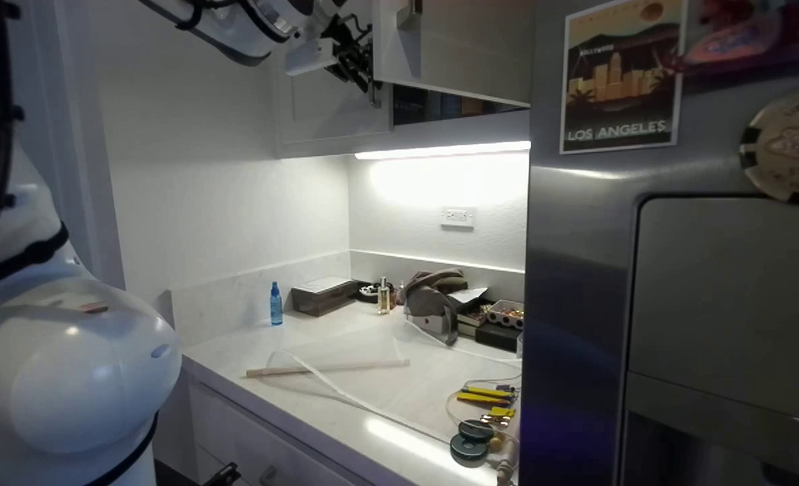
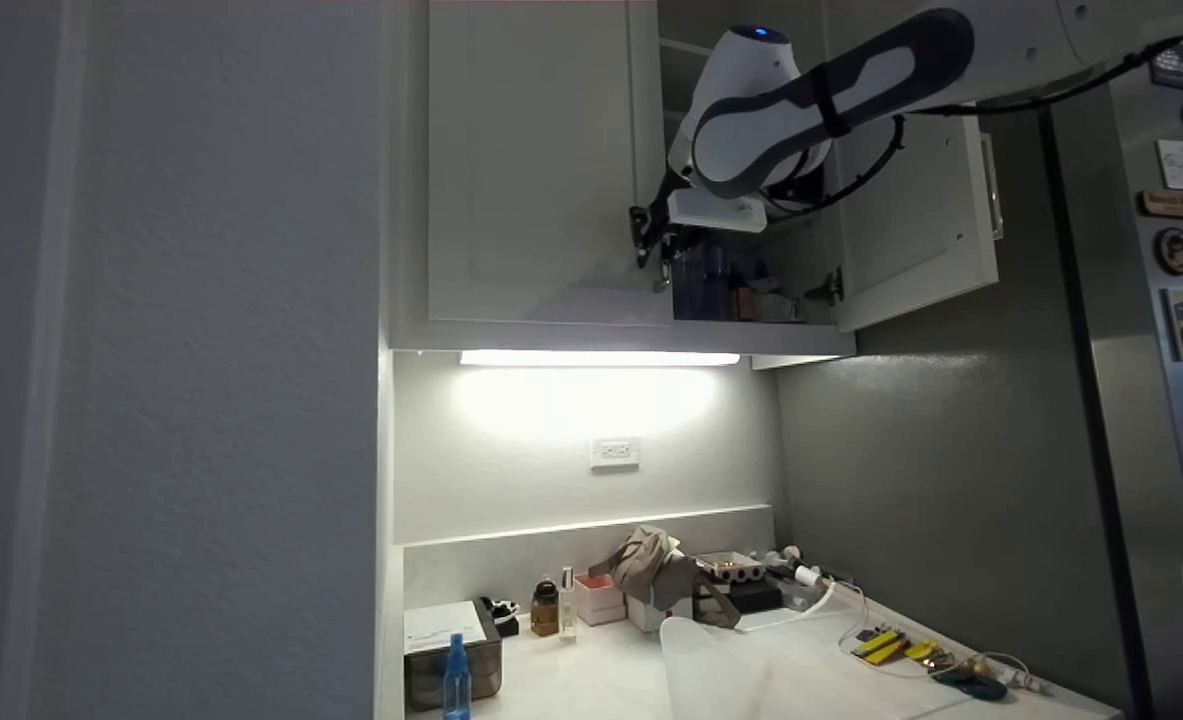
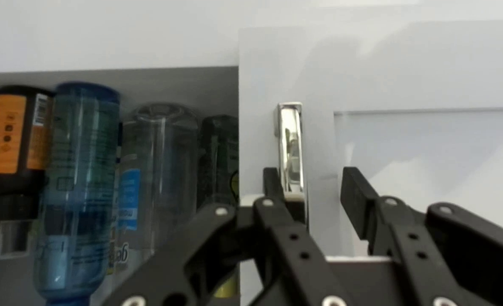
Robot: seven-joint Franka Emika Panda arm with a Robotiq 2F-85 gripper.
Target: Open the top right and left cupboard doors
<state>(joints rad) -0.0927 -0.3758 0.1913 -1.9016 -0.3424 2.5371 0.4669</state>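
Faces the left cupboard door point(image 2: 541, 170), closed above the tabletop point(image 2: 571, 690), with the pincer point(image 3: 312, 180) spread apart and gripping nothing at its metal handle point(image 3: 291, 144) (cannot tell whether touching). Has the right cupboard door point(image 2: 921, 230) alongside, swung open near the fridge point(image 1: 578, 283).

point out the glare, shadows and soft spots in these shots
In both exterior views, the under-cabinet light washes the wall below white; in an exterior view, a streak glares on the counter; in the wrist view, shadows cross the left cupboard door, the handle glints, and small print on the blue-tinted bottle is too soft to read.
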